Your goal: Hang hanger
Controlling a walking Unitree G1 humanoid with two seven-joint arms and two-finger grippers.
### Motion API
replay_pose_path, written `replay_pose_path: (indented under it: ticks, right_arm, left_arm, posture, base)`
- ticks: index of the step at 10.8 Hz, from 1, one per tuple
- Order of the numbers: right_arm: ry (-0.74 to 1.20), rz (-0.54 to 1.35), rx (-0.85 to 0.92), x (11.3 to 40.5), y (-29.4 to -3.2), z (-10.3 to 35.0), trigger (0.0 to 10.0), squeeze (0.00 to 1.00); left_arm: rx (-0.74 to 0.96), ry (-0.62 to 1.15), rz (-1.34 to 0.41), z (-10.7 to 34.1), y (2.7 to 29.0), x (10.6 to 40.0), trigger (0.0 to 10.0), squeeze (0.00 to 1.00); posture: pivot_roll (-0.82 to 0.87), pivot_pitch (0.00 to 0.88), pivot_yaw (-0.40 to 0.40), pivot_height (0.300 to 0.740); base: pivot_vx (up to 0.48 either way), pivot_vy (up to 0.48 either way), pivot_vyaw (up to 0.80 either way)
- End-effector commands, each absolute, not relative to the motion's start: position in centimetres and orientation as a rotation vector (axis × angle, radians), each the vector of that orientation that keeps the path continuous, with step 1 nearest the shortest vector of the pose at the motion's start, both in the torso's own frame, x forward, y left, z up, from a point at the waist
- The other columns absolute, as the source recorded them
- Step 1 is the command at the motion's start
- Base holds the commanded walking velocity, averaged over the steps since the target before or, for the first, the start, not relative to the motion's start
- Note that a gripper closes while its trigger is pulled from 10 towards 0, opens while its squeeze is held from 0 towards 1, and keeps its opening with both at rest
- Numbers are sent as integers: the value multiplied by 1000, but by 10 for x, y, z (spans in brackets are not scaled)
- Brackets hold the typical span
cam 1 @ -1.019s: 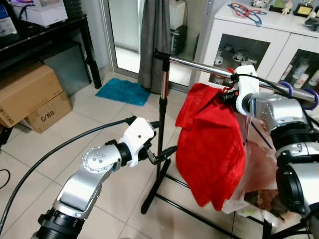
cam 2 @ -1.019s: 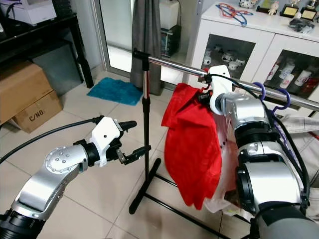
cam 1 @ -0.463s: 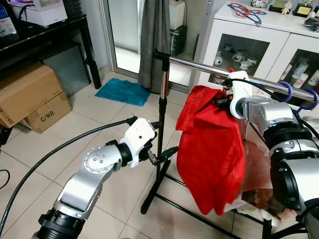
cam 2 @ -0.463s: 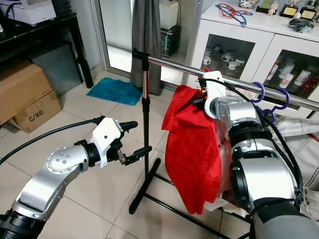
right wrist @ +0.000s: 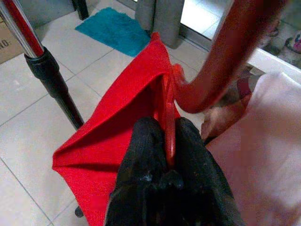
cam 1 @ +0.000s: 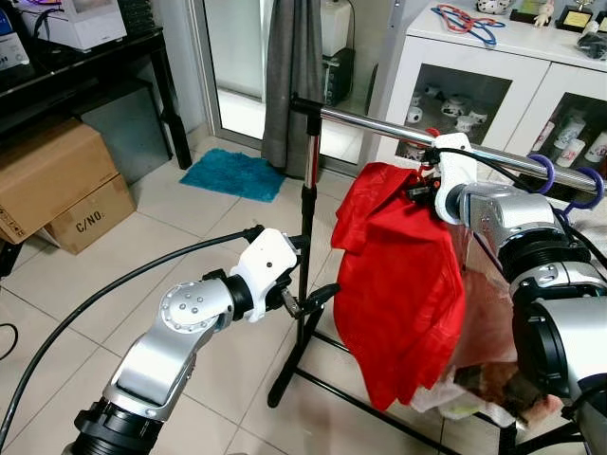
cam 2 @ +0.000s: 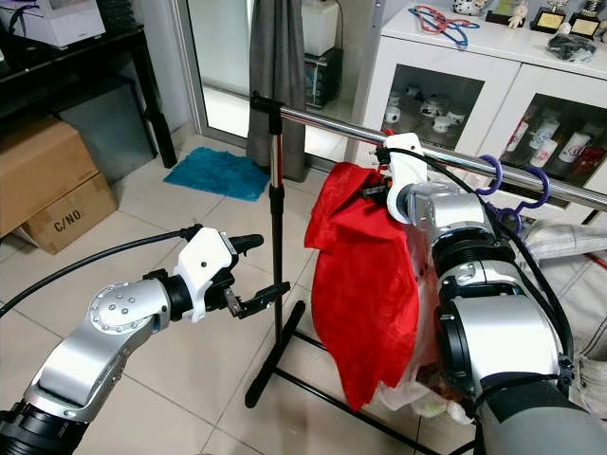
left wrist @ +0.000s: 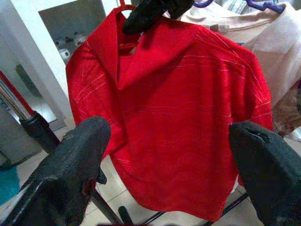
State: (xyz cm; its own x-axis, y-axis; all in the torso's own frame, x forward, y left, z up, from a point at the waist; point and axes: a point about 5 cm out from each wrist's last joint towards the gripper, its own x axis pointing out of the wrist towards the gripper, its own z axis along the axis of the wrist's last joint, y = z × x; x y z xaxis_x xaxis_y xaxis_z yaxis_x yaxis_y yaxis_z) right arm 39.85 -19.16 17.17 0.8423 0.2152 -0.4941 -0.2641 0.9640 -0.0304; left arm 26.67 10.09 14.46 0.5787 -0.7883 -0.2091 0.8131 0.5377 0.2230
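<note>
A red shirt (cam 1: 403,284) hangs on a red hanger (right wrist: 207,70) whose hook sits at the chrome rail (cam 1: 379,127) of a clothes rack. My right gripper (cam 1: 422,185) is shut on the hanger's neck just under the rail; its fingers (right wrist: 155,160) pinch the red stem. My left gripper (cam 1: 308,275) stands open beside the rack's upright pole (cam 1: 305,237), left of the shirt and apart from it. Its fingers (left wrist: 70,165) frame the shirt (left wrist: 178,122) in the left wrist view.
Purple hangers (cam 1: 569,180) with pale garments hang further right on the rail. A white glass-door cabinet (cam 1: 493,85) stands behind the rack. Cardboard boxes (cam 1: 57,185) lie at the left under a black table (cam 1: 85,66). A blue mat (cam 1: 232,175) and a grey curtain (cam 1: 294,76) lie beyond.
My right gripper has carried the hanger and shirt a little to the left along the rail and slightly down. My left gripper has barely moved, still open.
</note>
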Motion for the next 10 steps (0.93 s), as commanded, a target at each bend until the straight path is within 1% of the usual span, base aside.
replay_pose_path:
  ticks: [1, 4, 7, 9, 10]
  right_arm:
    - [464, 262, -113, 403, -190, 185, 0, 0]
    - [446, 272, -112, 404, -190, 187, 0, 0]
    - [440, 221, -72, 403, -195, 182, 0, 0]
    - [392, 207, -23, 404, -198, 188, 0, 0]
    - [347, 221, 30, 405, -199, 193, 0, 0]
  left_arm:
    - [323, 71, -956, 147, 100, 265, 10000, 0]
    - [325, 71, -952, 147, 99, 266, 10000, 0]
    - [328, 74, -949, 146, 100, 266, 10000, 0]
    - [328, 71, -949, 147, 100, 266, 10000, 0]
    - [328, 70, -949, 147, 99, 265, 10000, 0]
  posture:
    - [9, 0, -40, 740]
    - [12, 0, -42, 740]
    - [13, 0, -40, 740]
    - [13, 0, -38, 740]
    - [15, 0, -39, 740]
  base:
    - [0, 0, 0]
    - [0, 0, 0]
    - [0, 0, 0]
    - [0, 0, 0]
    - [0, 0, 0]
